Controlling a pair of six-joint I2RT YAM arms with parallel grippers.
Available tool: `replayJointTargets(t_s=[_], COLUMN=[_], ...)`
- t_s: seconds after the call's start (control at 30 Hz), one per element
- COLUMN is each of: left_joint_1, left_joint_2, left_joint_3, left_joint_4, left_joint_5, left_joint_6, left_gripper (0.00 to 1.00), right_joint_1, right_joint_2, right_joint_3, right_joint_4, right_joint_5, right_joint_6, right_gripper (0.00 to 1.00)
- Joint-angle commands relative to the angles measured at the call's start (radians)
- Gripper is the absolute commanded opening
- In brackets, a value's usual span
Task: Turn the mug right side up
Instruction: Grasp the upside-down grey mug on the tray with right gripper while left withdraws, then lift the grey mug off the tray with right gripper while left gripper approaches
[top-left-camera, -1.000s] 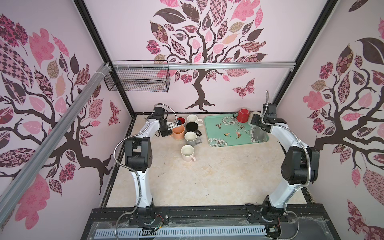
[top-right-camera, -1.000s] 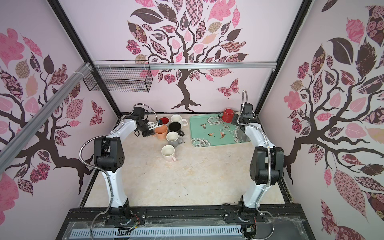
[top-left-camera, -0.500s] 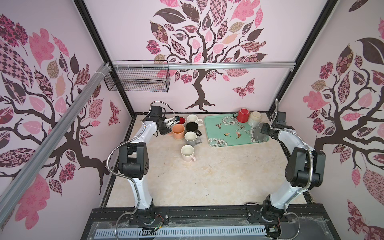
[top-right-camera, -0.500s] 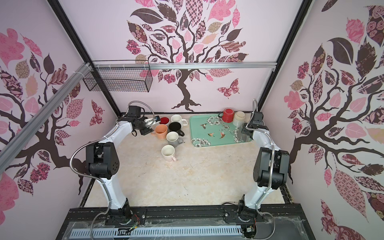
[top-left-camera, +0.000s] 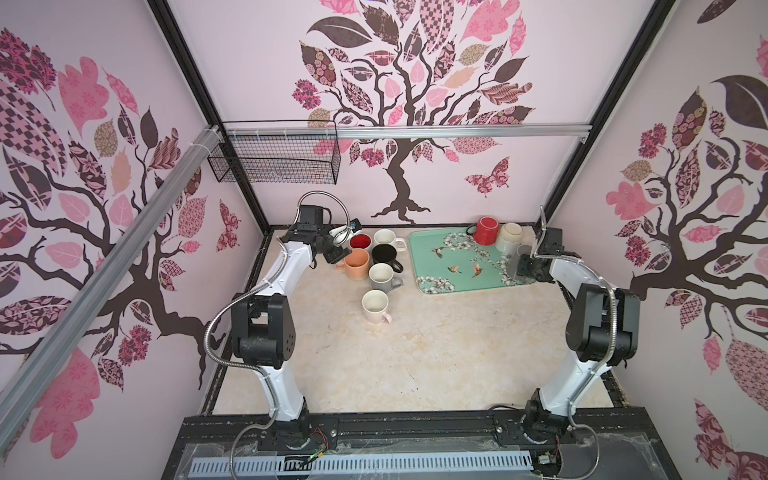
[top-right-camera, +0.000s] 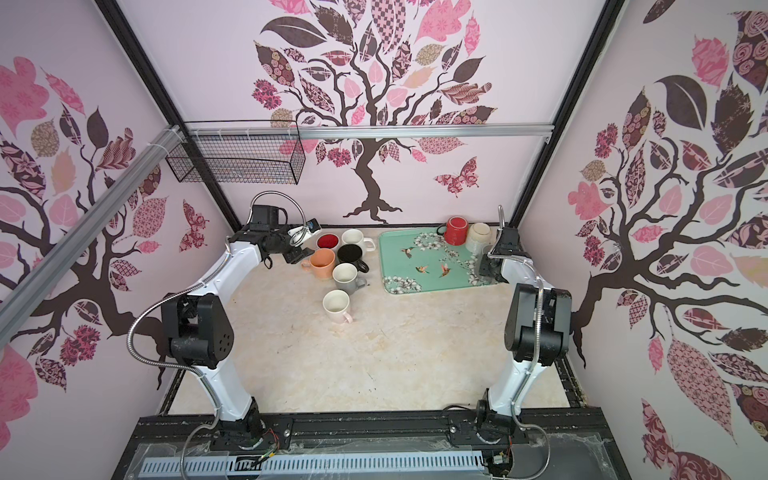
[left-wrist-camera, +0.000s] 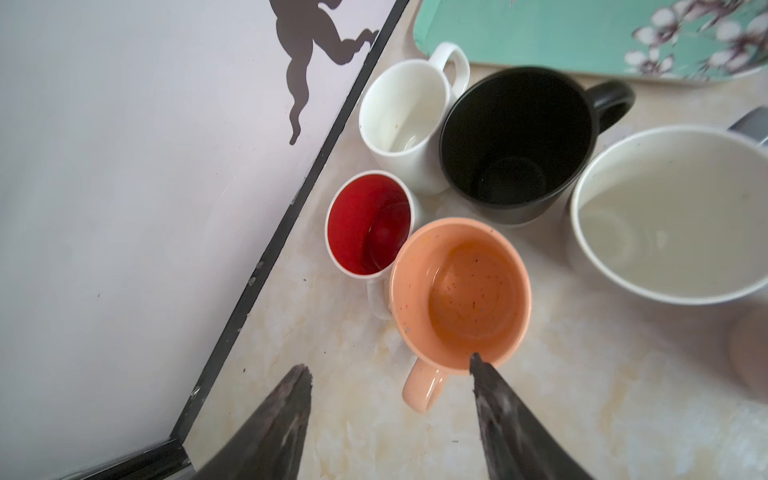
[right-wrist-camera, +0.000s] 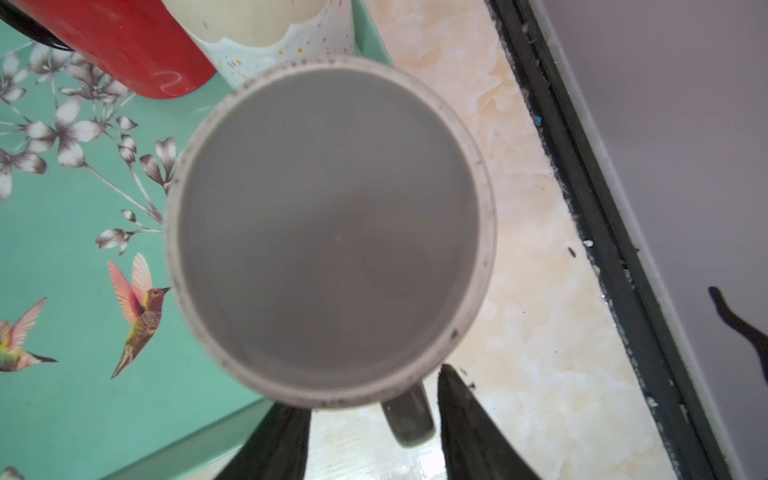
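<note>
A grey mug (right-wrist-camera: 328, 232) stands upside down, base up, at the right edge of the green tray (right-wrist-camera: 62, 395); both top views show it (top-left-camera: 518, 257) (top-right-camera: 482, 259). My right gripper (right-wrist-camera: 374, 390) is at its side, the fingers straddling the mug's handle (right-wrist-camera: 409, 415) with gaps on both sides, so it is open. By the back left wall my left gripper (left-wrist-camera: 387, 363) is open and holds nothing. Its fingertips (left-wrist-camera: 476, 361) are well above the upright orange mug (left-wrist-camera: 461, 291), clear of its rim.
A red mug (top-left-camera: 486, 230) and a cream speckled mug (top-left-camera: 510, 237) sit upside down at the tray's back. Upright mugs cluster left of the tray: red-lined (top-left-camera: 360, 241), white (top-left-camera: 385, 237), black (top-left-camera: 383, 253), grey (top-left-camera: 380, 276), pale pink (top-left-camera: 375, 305). The walls are close.
My left gripper has opened and drawn back from the orange mug. My right gripper has moved from the tray's back to the grey mug at its right edge, jaws narrowing.
</note>
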Motion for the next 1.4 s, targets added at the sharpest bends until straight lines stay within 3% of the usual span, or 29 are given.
replayJointTargets(t_s=[0.0, 0.13, 0.33, 0.6, 0.9, 1.07, 1.37], left_joint_1=[-0.064, -0.141, -0.223, -0.249, -0.260, -0.354, -0.440], left_joint_2=[-0.047, -0.078, -0.055, -0.074, -0.096, -0.072, -0.104], left_joint_3=[-0.051, -0.190, -0.231, -0.269, -0.276, -0.187, -0.215], left_joint_4=[0.062, 0.242, 0.268, 0.345, 0.390, 0.221, 0.226], left_joint_5=[0.081, 0.138, 0.193, 0.199, 0.184, 0.122, 0.113], left_joint_6=[-0.128, -0.240, -0.351, -0.519, -0.710, -0.686, -0.765], left_gripper=[0.65, 0.64, 0.60, 0.54, 0.53, 0.53, 0.53], right_joint_1=[0.004, 0.005, 0.021, 0.074, 0.264, 0.374, 0.415], right_joint_2=[0.047, 0.068, 0.061, 0.052, 0.035, 0.085, 0.103], right_joint_3=[0.062, 0.083, 0.074, 0.071, 0.056, 0.072, 0.087], right_joint_4=[-0.024, -0.038, -0.050, -0.073, -0.055, -0.093, -0.107], right_joint_5=[-0.007, -0.011, -0.020, -0.017, -0.084, -0.053, -0.042], right_joint_6=[-0.037, -0.063, -0.068, -0.094, -0.060, -0.068, -0.071], right_gripper=[0.44, 0.30, 0.10, 0.02, 0.02, 0.05, 0.35])
